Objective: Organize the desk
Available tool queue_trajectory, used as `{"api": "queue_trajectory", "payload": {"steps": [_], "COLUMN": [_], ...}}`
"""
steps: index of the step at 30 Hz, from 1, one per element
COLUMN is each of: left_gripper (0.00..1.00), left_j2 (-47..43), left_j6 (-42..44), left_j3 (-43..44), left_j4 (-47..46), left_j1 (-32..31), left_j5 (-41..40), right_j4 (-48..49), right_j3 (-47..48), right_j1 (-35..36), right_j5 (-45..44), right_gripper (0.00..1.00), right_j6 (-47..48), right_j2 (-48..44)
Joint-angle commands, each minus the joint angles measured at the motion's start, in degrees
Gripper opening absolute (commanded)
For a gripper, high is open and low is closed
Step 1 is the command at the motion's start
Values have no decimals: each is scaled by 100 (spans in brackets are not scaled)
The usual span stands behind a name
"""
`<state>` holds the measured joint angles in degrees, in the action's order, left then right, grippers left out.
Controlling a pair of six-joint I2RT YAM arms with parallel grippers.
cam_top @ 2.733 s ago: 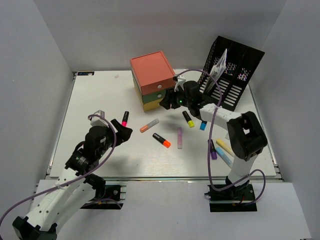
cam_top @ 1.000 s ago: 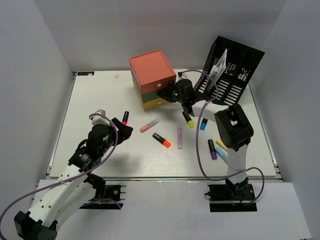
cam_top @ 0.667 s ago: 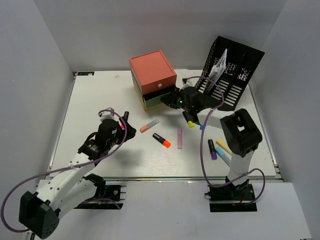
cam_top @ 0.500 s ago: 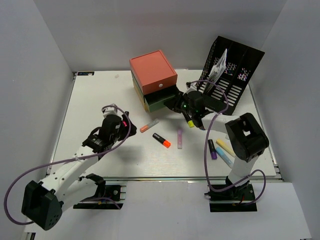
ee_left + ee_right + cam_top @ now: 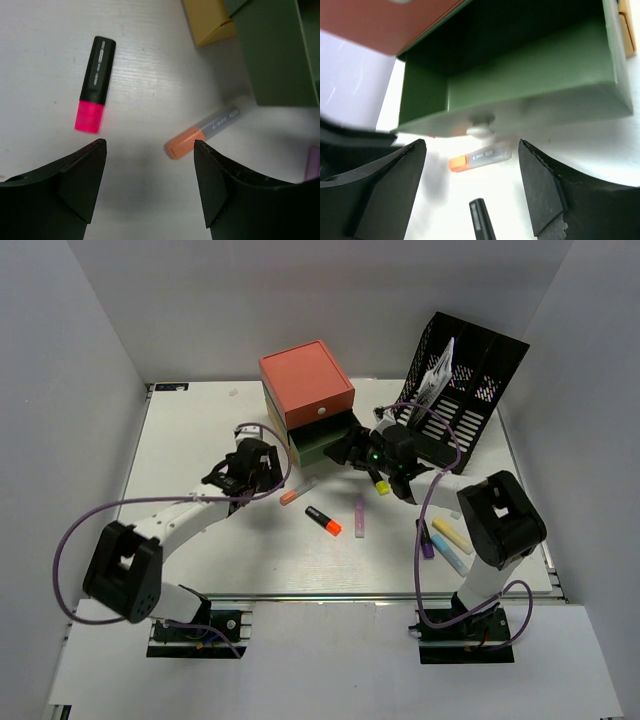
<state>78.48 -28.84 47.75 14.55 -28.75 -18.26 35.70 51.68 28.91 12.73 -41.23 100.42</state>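
Between the spread fingers of the left gripper (image 5: 150, 150) lies bare desk (image 5: 150, 100), a pink highlighter (image 5: 95, 85) beyond the left finger, an orange marker (image 5: 202, 132) off the right. Fingers of the right gripper (image 5: 471, 145), also apart, face the green drawer (image 5: 520, 75), its knob (image 5: 480, 130) blurred.

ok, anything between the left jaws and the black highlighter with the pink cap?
Nothing visible. The black highlighter with the pink cap lies on the bare white desk just ahead of the open left gripper. The grey marker with the orange cap lies beside it, apart, not in the path.
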Motion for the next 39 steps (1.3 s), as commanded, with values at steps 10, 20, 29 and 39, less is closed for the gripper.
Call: {"api": "queue_trajectory", "payload": {"steps": [10, 20, 29, 39], "left_gripper": [53, 65, 60, 15], "left_j2": [1389, 2452, 2664, 2024], "left_j6": [485, 555, 581, 502], "left_j3": [938, 1799, 1668, 1097], "left_j4": [92, 487, 663, 892], "left_j1": [696, 863, 1029, 1082], "left_j5": [-90, -2, 103, 481], "right_j4": [-827, -2110, -2358, -2331], "right_j3": [-896, -862, -1019, -1151], "right_j1": [-350, -605, -913, -1256], "right_j5": [757, 3268, 4167, 4334], "right_gripper": [31, 67, 69, 68], "right_j6": [1196, 2644, 3139, 3331], "right_j2": [-1823, -3089, -4056, -4531]}}
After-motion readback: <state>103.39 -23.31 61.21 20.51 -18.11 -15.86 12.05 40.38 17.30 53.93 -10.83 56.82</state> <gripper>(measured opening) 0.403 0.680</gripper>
